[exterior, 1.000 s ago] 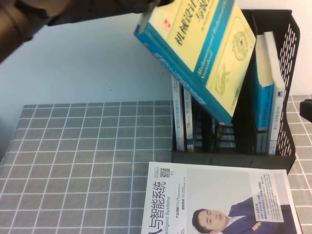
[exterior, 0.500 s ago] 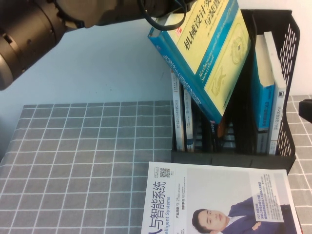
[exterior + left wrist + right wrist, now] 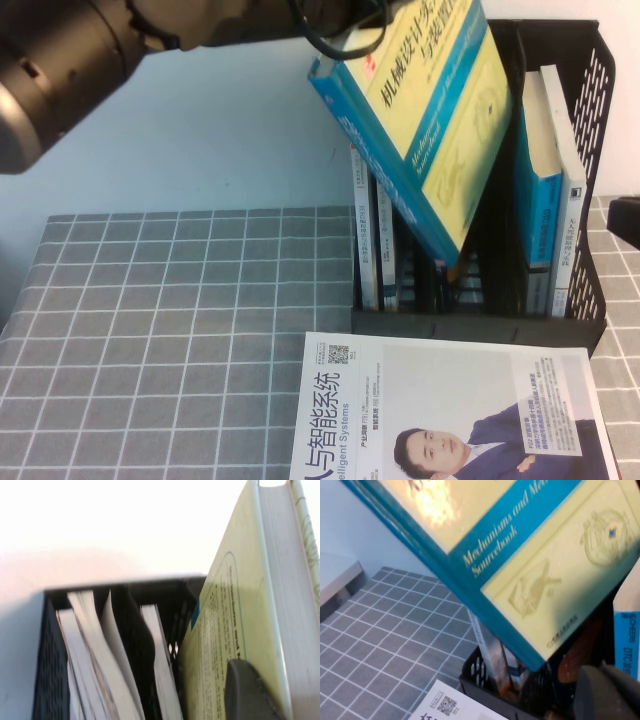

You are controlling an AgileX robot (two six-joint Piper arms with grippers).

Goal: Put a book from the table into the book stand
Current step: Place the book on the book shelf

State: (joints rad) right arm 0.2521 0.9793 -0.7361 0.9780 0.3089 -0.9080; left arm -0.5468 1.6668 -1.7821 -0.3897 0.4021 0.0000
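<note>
The book (image 3: 430,110), thick with a pale yellow-green cover, blue band and blue spine, hangs tilted above the black book stand (image 3: 592,150). Its lower corner dips into the stand's middle compartment. My left gripper (image 3: 345,20) is shut on the book's upper end at the top of the high view. In the left wrist view one dark pad (image 3: 250,690) presses on the cover (image 3: 225,625) and the stand (image 3: 165,592) lies below. My right gripper (image 3: 627,220) sits at the right edge, beside the stand. The right wrist view shows it (image 3: 607,692) under the book (image 3: 530,555).
Blue-and-white books (image 3: 548,180) stand in the stand's right compartment and thin ones (image 3: 375,245) in its left. A white magazine (image 3: 440,410) with a suited man's portrait lies on the grey gridded table (image 3: 180,320) in front of the stand.
My left arm has swung in from the left. The book has shifted right and turned more upright, its lower corner sinking slightly toward the stand. The right gripper has not moved.
</note>
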